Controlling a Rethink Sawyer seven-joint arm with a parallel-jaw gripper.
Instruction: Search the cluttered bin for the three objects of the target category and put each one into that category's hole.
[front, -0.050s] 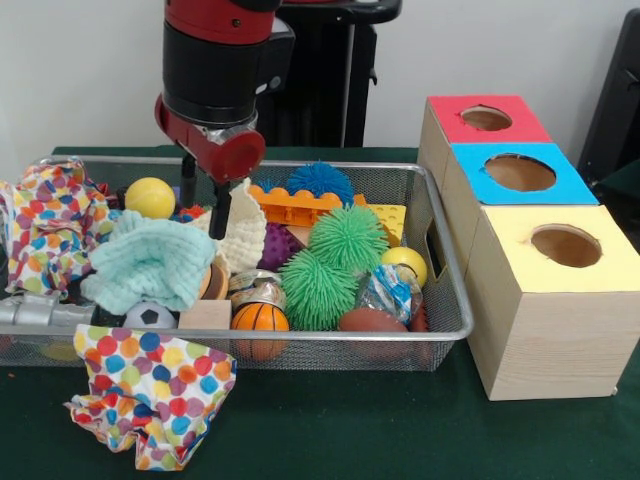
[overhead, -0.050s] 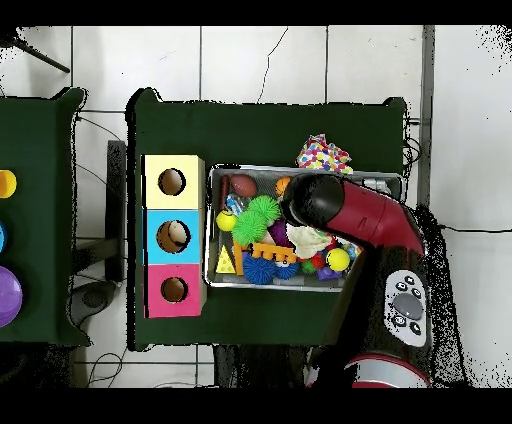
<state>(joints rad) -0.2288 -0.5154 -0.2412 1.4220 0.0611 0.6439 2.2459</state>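
A dark green cloth covers the table (front, -0.050s: 330, 430), which stands on a pale tiled floor (overhead, -0.050s: 270, 60) before a plain light wall (front, -0.050s: 80, 70). A wire bin (front, -0.050s: 440, 300) sits on it, heaped with toys. Just right of the bin in the front view stand three wooden boxes in a row, each with a round hole: red top (front, -0.050s: 487, 119), blue top (front, -0.050s: 519, 172), yellow top (front, -0.050s: 566, 246). A dotted cloth (front, -0.050s: 150, 395) hangs over the bin's near edge onto the table; another (front, -0.050s: 50, 225) is draped over its left end.

The end effector (front, -0.050s: 203, 195) reaches down over the bin's middle, near a yellow ball (front, -0.050s: 150, 197) and a mint cloth (front, -0.050s: 150, 260). Two dark fingers (front, -0.050s: 187, 180) stand apart with nothing seen between them, and their tips are in view above the clutter.

Balls lie scattered: a basketball (front, -0.050s: 260, 318), a soccer ball (front, -0.050s: 152, 316) half buried under the mint cloth, a second yellow ball (front, -0.050s: 405, 262), and green spiky balls (front, -0.050s: 348, 238). From overhead the arm (overhead, -0.050s: 350, 215) hides the bin's middle. Bare table shows in front of the bin.
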